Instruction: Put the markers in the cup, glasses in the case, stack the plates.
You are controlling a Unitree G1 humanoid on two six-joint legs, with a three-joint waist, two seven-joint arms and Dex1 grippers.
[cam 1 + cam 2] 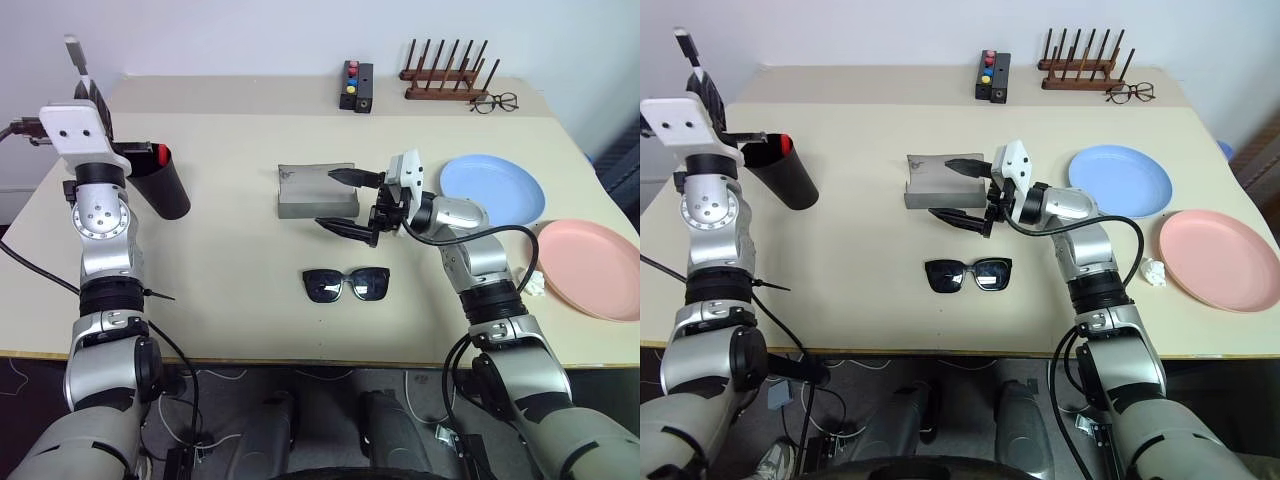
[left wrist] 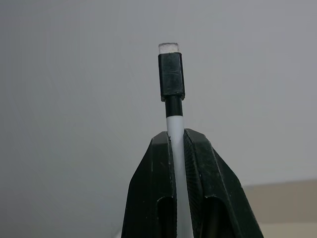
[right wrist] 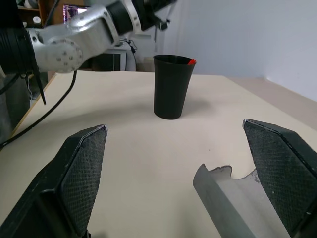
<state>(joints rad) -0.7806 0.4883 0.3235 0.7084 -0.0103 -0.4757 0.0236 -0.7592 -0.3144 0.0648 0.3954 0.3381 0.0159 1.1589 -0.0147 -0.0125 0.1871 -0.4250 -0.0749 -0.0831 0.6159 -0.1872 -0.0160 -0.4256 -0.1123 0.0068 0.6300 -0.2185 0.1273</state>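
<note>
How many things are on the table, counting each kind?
Plates: 2, blue plate and pink plate
Eyewear: 2, sunglasses and clear spectacles
Marker: 1, red-capped marker
Cup: 1
Case: 1
Button box: 1
Peg rack: 1
Total: 9

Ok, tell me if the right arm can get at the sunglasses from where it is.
Probably yes: the right gripper hovers with jaws open just behind the sunglasses, which lie alone on bare table, nothing between.
</note>
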